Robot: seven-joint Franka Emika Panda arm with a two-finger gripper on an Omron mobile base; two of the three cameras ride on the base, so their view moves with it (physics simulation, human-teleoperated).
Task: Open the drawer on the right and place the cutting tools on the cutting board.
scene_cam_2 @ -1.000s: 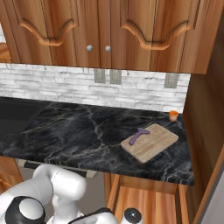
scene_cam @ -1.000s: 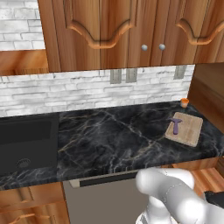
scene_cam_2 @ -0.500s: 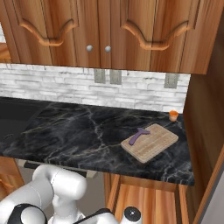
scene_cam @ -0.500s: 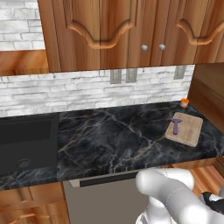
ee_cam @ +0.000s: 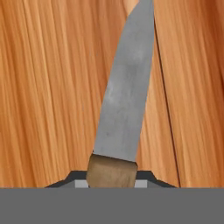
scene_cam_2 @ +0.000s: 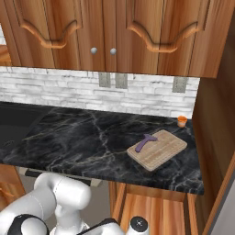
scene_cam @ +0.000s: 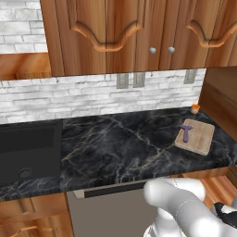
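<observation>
In the hand view, the pincer [ee_cam: 111, 181] is clenching the brown handle of a knife [ee_cam: 124, 96], whose grey blade is pointing away over the orange-wood inside of the drawer [ee_cam: 48, 87]. In the right base view the drawer [scene_cam_2: 151, 213] is standing open under the table edge. Farther off, the cutting board [scene_cam_2: 157, 149] is lying on the dark marble table [scene_cam_2: 78, 137] near its right end, with a purple T-shaped tool [scene_cam_2: 143, 142] resting on its left part. Just beyond the board, a small orange cup [scene_cam_2: 182, 121] is sitting by the wall.
</observation>
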